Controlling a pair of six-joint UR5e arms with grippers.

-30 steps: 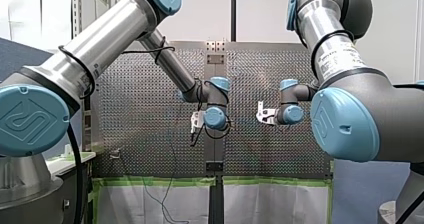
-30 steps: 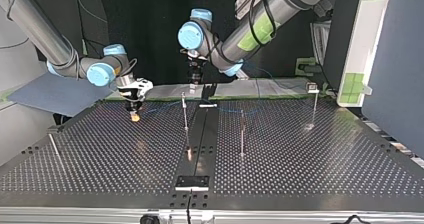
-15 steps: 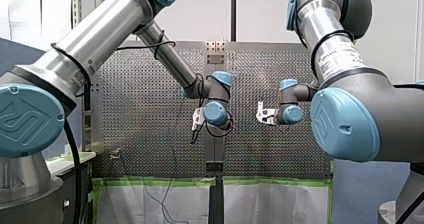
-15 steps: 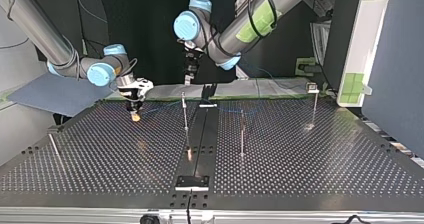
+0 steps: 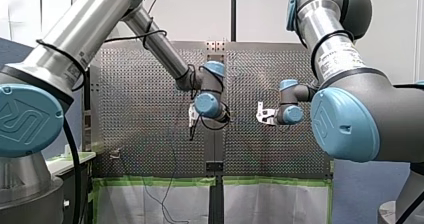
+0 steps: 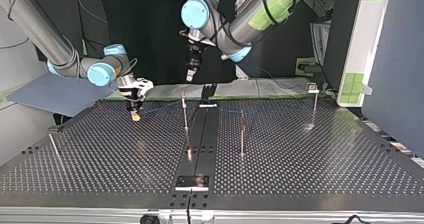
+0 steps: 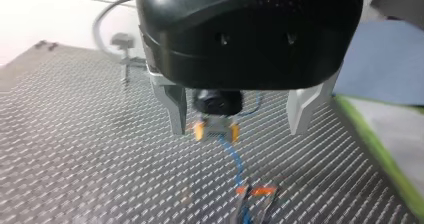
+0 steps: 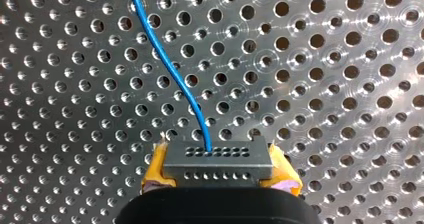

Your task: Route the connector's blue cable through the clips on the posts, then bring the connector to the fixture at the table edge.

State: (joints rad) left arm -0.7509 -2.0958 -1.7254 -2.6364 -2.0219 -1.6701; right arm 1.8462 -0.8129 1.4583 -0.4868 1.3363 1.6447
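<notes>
My right claw (image 6: 134, 110) is closed on the connector (image 8: 218, 163). Its yellow pads (image 8: 156, 170) press on the two ends of the grey block. It sits low over the table (image 6: 310, 164), near the far edge at the top view's left. The blue cable (image 8: 170, 69) leaves the connector's row of holes and runs away over the perforated metal. My left claw (image 7: 237, 131) hangs above the far edge near the middle, its metal fingers (image 7: 175, 109) wide apart with nothing between them. Ahead of it, in its wrist view, is the right claw with the connector.

The table is bright metal drilled all over in a regular grid. A dark strip (image 6: 200, 139) splits it down the middle, with a small plate (image 6: 192, 182) at its near end. Three thin posts (image 6: 185, 111) stand upright on it, and a rod (image 6: 54, 146) leans at the top view's left. In the front view, green tape (image 5: 150, 181) borders white sheets below the table's edge. In the top view the room behind the arms is dark, with a blue panel (image 6: 50, 91) at the left and a white column (image 6: 357, 79) with green patches at the right.

A label (image 5: 340, 59) wraps my right arm (image 5: 320, 29), but its print is too small to read. The blue caps (image 5: 25, 119) on the joints bear a raised emblem, and I can make out no letters on it.
</notes>
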